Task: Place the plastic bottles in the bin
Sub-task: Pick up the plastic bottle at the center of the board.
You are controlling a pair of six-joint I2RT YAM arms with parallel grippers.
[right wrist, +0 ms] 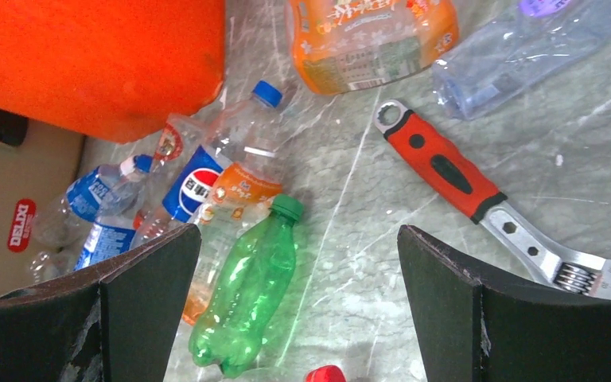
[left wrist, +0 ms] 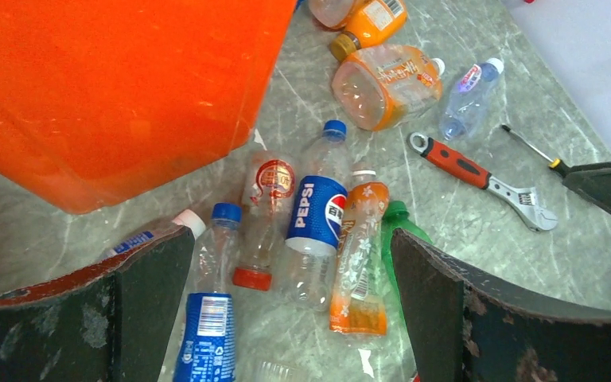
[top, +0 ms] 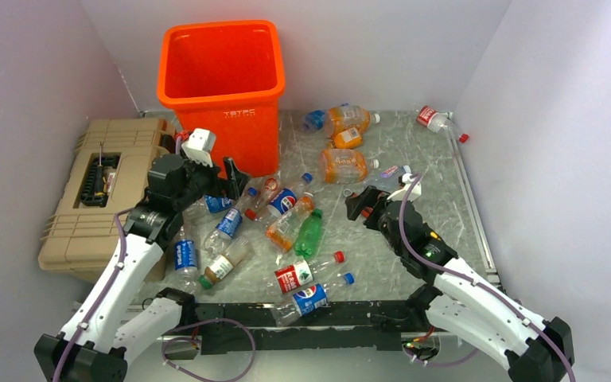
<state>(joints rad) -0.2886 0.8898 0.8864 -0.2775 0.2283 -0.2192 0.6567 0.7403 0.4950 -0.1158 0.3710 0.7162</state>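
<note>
Both arms hang over the table (top: pixel 445 215) with nothing in their grip. The left gripper (left wrist: pixel 290 239) has its jaws wide apart, just beside the lower front of the bin (top: pixel 247 139), which stands upright at the upper middle of the top view. Below this gripper lies a Pepsi bottle (left wrist: pixel 317 215) among other bottles (top: pixel 298 276); all of them that I can see lie on their sides on the table, from the lower left to the upper right. The right gripper (right wrist: pixel 298 231) is also wide open, right of centre, to the right of a green bottle (right wrist: pixel 247 294) and near a wrench (right wrist: pixel 445 171). A toolbox (top: pixel 95 199) sits at the left.
</note>
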